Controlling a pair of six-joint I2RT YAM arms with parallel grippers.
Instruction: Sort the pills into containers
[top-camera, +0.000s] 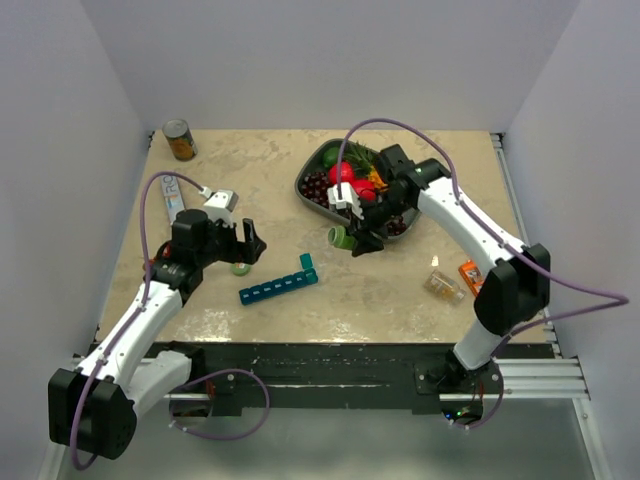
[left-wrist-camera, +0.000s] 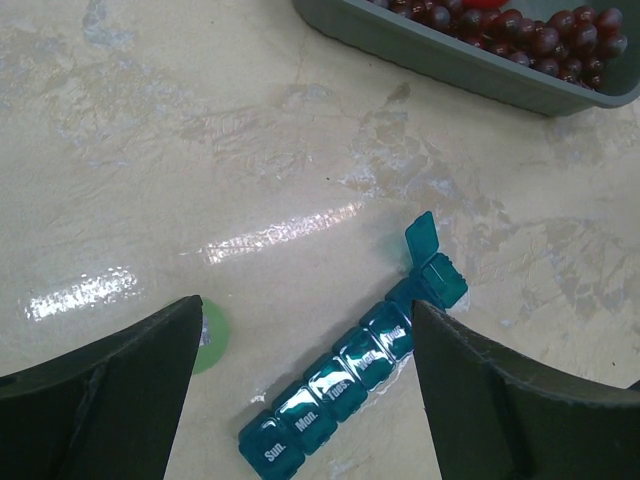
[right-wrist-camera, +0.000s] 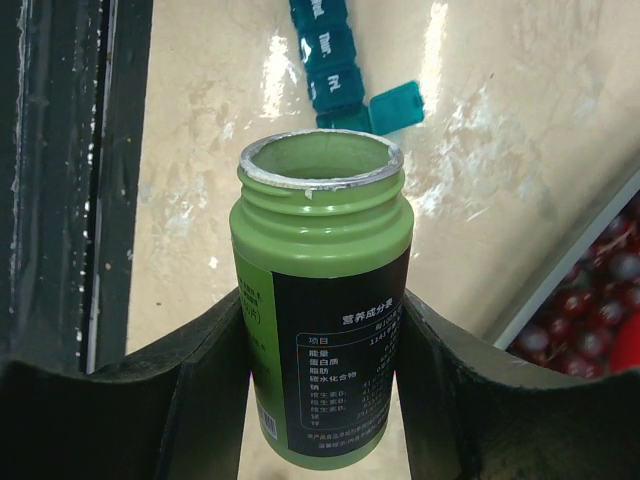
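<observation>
The right end effector (top-camera: 355, 240) is squeezing a green bottle (right-wrist-camera: 322, 340) with its top open, near the grey fruit tray (top-camera: 308, 186). The left end effector (top-camera: 252, 245) has its fingers spread wide. The blue pill strip (top-camera: 279, 287) lies flat on the desk (top-camera: 400, 300) between both arms, its end lid flipped up. A little green cap (top-camera: 240, 268) lies near it.
</observation>
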